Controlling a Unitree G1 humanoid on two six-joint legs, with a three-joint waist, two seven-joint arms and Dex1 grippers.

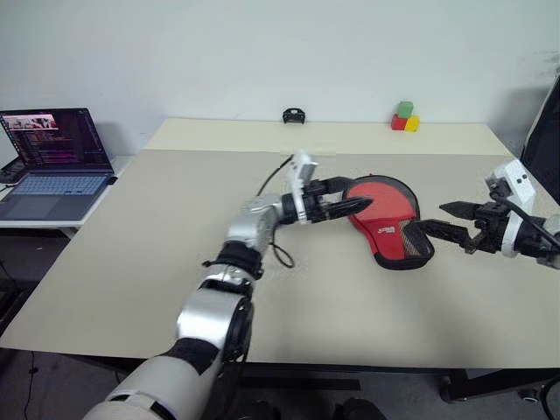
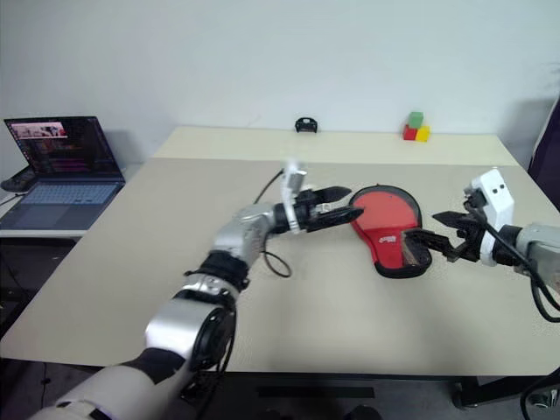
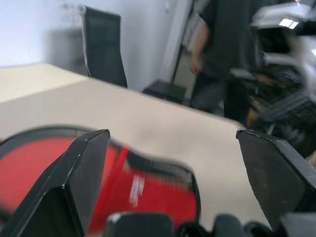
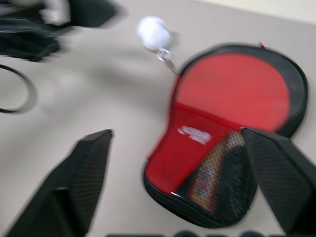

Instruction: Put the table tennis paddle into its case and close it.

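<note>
The black case lies flat on the table, right of centre. The table tennis paddle sits inside it: its red face fills the round end, and its handle shows through the mesh at the narrow end. I cannot tell whether the zip is shut. A small white ball hangs by a ring at the case's round end. My left gripper is open, its tips over the case's left edge. My right gripper is open just right of the narrow end, holding nothing.
An open laptop stands on a side table at the left. Red, green and yellow blocks and a small black object sit at the far edge. A person and a black chair are beyond the table's right side.
</note>
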